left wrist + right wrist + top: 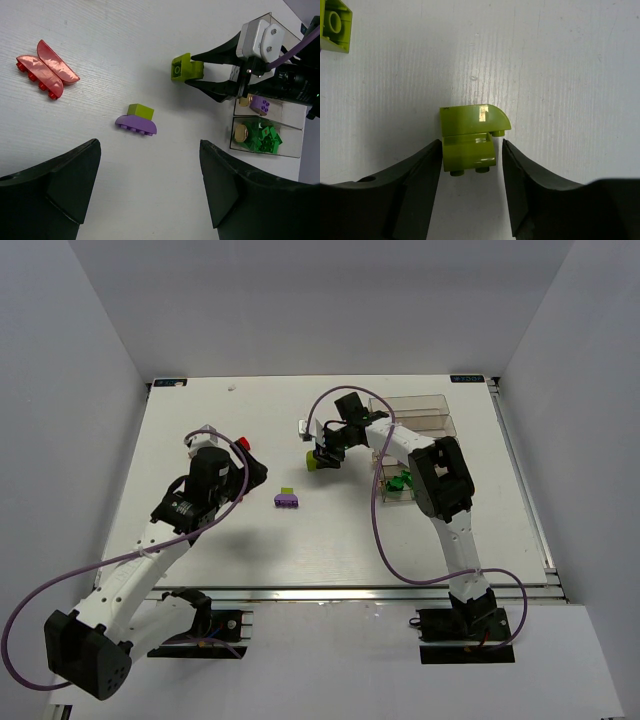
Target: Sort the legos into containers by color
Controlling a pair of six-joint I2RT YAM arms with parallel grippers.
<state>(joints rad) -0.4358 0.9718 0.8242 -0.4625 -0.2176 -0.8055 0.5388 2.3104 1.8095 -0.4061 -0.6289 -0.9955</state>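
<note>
Right wrist view: right gripper (470, 155) closing around a yellow-green lego (470, 137), fingers on both sides, brick on the white desk (570, 75). Another yellow-green brick (334, 25) at top-left corner. Left wrist view: left gripper (145, 185) wide open, holding nothing, above the desk; purple curved brick (136, 125) with small yellow-green brick (140, 111) touching it, red bricks (45, 67) well apart. Containers (267, 132) hold green bricks (262, 140) and one purple brick (260, 105).

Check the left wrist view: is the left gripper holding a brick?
No. The left gripper is open and empty, with the purple brick lying on the table beyond its fingertips.
</note>
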